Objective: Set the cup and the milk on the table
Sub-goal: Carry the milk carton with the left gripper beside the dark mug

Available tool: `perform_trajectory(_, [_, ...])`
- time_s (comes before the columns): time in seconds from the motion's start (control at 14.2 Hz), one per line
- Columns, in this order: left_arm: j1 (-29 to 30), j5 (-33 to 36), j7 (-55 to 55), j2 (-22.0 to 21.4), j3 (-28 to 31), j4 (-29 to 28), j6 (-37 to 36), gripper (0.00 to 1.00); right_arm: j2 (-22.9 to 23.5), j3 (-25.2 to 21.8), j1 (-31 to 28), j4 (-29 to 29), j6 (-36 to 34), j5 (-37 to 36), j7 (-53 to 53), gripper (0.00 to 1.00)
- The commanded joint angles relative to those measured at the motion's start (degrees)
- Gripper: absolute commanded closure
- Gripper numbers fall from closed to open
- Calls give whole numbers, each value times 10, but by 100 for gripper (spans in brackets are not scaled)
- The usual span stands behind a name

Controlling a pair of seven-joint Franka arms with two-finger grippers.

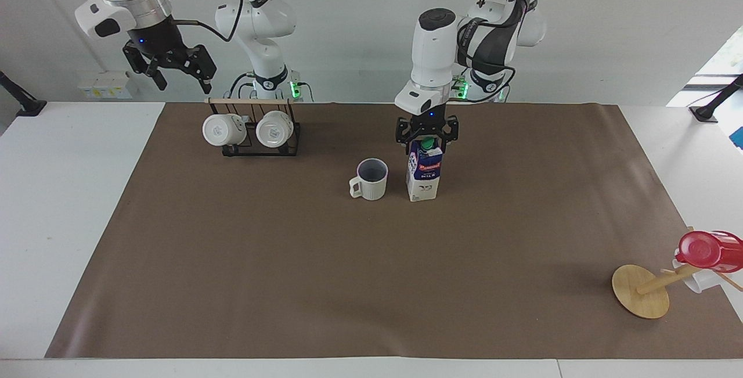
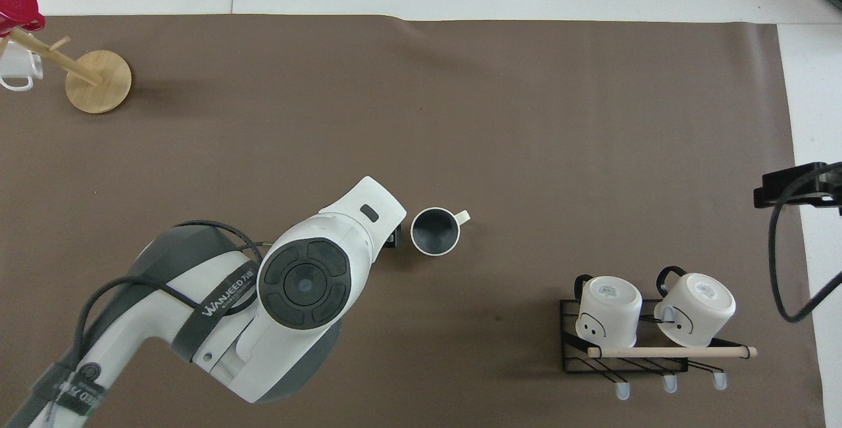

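Milk carton [image 1: 422, 173]: tall gable-top box, long axis upright, standing on the table [image 1: 244, 262] near the middle of the brown paper sheet. Dark blue upper part, white lower part, red label facing away from the robots, green round cap [image 1: 428, 144] at the top. In the overhead view the left arm hides it.

Cup [image 1: 371, 179]: off-white ribbed mug, upright, mouth up, dark inside, squared loop handle pointing toward the right arm's end of the table. It stands just beside the carton, not touching it.

Left gripper [image 1: 426, 137]: directly above the carton's top, fingers pointing down and spread to either side of the cap, with a gap showing; nothing is gripped.

Right gripper [image 1: 174, 73]: raised in the air over the table edge near the mug rack, fingers apart, empty; this arm waits.

Mug rack [image 1: 261, 134]: black wire frame with a pale wooden rail, carrying two glossy white mugs [image 1: 223, 129] on their sides.

Wooden stand [image 1: 641, 291]: round flat base, tilted peg post, carrying a red cup [image 1: 705, 249].
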Motion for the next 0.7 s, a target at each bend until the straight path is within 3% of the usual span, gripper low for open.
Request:
perform_trajectory(0.0, [8,-25,4,-11,3,32,-42,0,-4,0,-6,-3,-4,-6,-19,0])
perform_trajectory(0.63, [28,-36,7,-66,20,107,-216,0,-10,0,-6,6,-19,-7,-15,0])
